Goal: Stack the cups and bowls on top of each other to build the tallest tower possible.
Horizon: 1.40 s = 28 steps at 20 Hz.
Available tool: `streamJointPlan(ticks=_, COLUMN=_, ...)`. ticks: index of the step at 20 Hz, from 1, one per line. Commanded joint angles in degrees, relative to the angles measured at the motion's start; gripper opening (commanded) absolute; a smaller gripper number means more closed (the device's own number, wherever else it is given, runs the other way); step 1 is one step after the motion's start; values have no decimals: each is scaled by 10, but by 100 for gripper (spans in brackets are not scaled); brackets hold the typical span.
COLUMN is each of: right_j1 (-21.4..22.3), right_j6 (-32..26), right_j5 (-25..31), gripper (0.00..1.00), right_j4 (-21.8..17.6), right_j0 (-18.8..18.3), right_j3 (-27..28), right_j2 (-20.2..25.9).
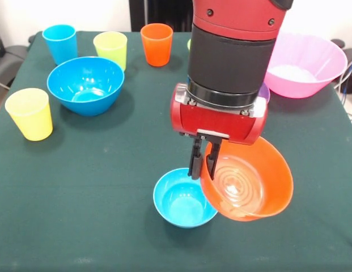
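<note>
Nearest you sits the small light-blue bowl (184, 198), upright on the green table (79, 226), mouth up and empty. Just to its right hangs the orange bowl (249, 181), tipped steeply so that its inside faces you; its lower edge overlaps the light-blue bowl's right rim, though you cannot tell whether the two touch. You can see the gripper (203, 158) pinching the orange bowl's left rim, one finger inside the wall and one outside, so the claw is narrow and holding that bowl. Above it the red wrist and black arm (232, 62) come down and hide part of the table behind.

Look further back on the left and you find the deep blue bowl (85, 85), upright. A yellow cup (29, 113) stands near its left side, well toward the table's edge. Behind the blue bowl stand three more cups in a loose row: blue cup (59, 43), lime cup (110, 50) and orange cup (156, 43), all upright and apart from each other.

At the far right you see the large pink bowl (303, 62), upright. A sliver of purple bowl (265, 92) shows between it and the arm, mostly hidden. Nothing you see is nested in anything else yet.
</note>
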State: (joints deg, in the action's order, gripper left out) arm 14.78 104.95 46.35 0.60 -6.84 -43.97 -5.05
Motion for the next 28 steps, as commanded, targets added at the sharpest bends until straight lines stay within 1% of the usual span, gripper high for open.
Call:
streamJointPlan(ticks=1, right_j1=-15, right_j6=-161, right_j5=46, gripper=0, right_j4=-40, right_j0=-13, right_j3=7, right_j2=83)
streamJointPlan(ticks=8, right_j1=-28, right_j6=-181, right_j5=35, gripper=0, right_j4=-53, right_j0=-30, right_j3=17, right_j2=92)
streamJointPlan(ticks=18, right_j1=-31, right_j6=-208, right_j5=14, gripper=0, right_j4=-77, right_j0=-59, right_j3=2, right_j2=117)
streamJointPlan(ticks=28, right_j1=-14, right_j6=-198, right_j5=1, gripper=0, right_j4=-105, right_j0=-70, right_j3=-32, right_j2=132)
